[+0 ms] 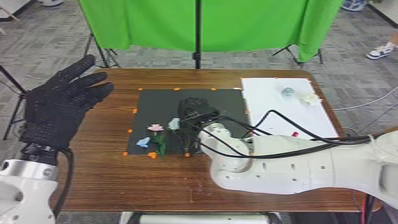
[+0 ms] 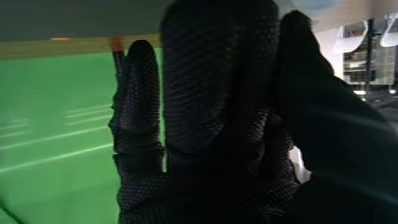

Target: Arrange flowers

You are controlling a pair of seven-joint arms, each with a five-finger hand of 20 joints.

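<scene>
On the black mat (image 1: 202, 94), three flowers lie near the right hand (image 1: 195, 107). The pale flower (image 1: 174, 123) is the closest, just beside the hand, on its left and nearer to the robot. The pink flower (image 1: 155, 127) is next, a bit farther left, with a green stem (image 1: 161, 145) that points toward the robot. The blue flower (image 1: 143, 142) is the farthest left of the three and sits near the edge of the mat. The right hand is over the middle of the mat. Up close in the right wrist view, the right hand (image 2: 209, 85) has its fingers long and straight, with the thumb right next to them. I cannot tell if anything is tucked between them. Over on the white sheet (image 1: 266, 107), to the right of the mat, there is a pale blue flower (image 1: 288, 92) with a white flower (image 1: 309, 98) near it. A little red thing (image 1: 295, 134) is on that sheet too, closer to the robot. The left hand (image 1: 55, 102) is up at the left side of the brown table (image 1: 107, 175), open and loose, well apart from the flowers.
</scene>
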